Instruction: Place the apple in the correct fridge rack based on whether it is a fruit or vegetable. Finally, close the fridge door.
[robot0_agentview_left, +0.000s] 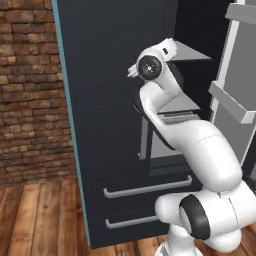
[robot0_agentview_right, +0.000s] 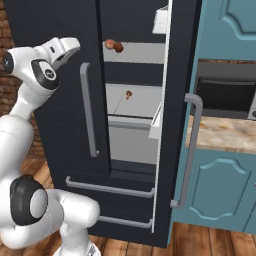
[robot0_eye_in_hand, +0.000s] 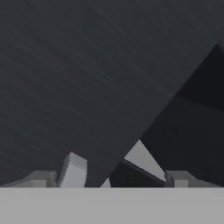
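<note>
The apple (robot0_agentview_right: 118, 47) sits on the top rack (robot0_agentview_right: 142, 52) in the fridge, touching a paler peach ball (robot0_agentview_right: 109, 44). A tiny red bit (robot0_agentview_right: 128, 94) lies on the rack below. The end effector (robot0_eye_in_hand: 118, 177) is up by the shut left door (robot0_agentview_right: 60, 100), spread wide and holding nothing. The apple looks small, hard, smooth and light, so it may roll; grab it around its middle. The right door (robot0_agentview_right: 175, 125) is open, and its long handle (robot0_agentview_right: 190, 150) looks good to push

My arm (robot0_agentview_left: 200, 150) is glossy white in fat rounded segments. Dark, almost black bands ring its joints, and one round black cap with a small pale centre sits on the upper joint (robot0_agentview_left: 149, 66). The finger tips (robot0_eye_in_hand: 43, 178) look pale grey and blocky.
</note>
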